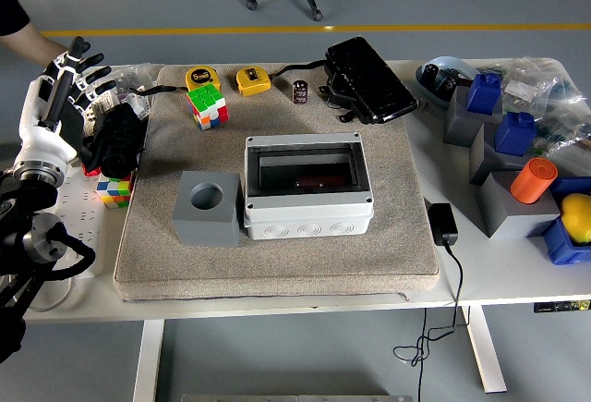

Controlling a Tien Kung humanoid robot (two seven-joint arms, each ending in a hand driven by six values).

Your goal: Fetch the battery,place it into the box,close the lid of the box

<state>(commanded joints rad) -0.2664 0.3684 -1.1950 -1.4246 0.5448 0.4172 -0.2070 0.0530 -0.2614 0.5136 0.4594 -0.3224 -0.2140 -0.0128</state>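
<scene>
My left hand (65, 83) hangs at the far left edge of the white tabletop (434, 277), fingers spread and relaxed, holding nothing; the right arm is nowhere in my view. The thing I take for the battery, a small dark cylinder with a pale band (301, 91), stands upright at the far edge of the beige felt mat (277, 259), well off to the right of my hand and about level with it, between the yellow tape measure (248, 79) and the black hinged case (367, 79). The grey plastic junction box with a clear window lid (307, 187) sits on the mat to the right of my hand and nearer to me, just beside a grey block with a round hole (207, 209). Its lid looks down flat, though I cannot tell if it is latched, and I see something dark red through the window that I cannot identify. I judge the cell to be rigid, light for its bulk but dense enough not to skitter, with a smooth wrapper that could roll or slip if I nudge it over. So I would pinch it across its round side, thumb against two fingers, about mid-height, and keep it upright. The cables near the case crowd its right side, so approaching from the left looks cleaner.
</scene>
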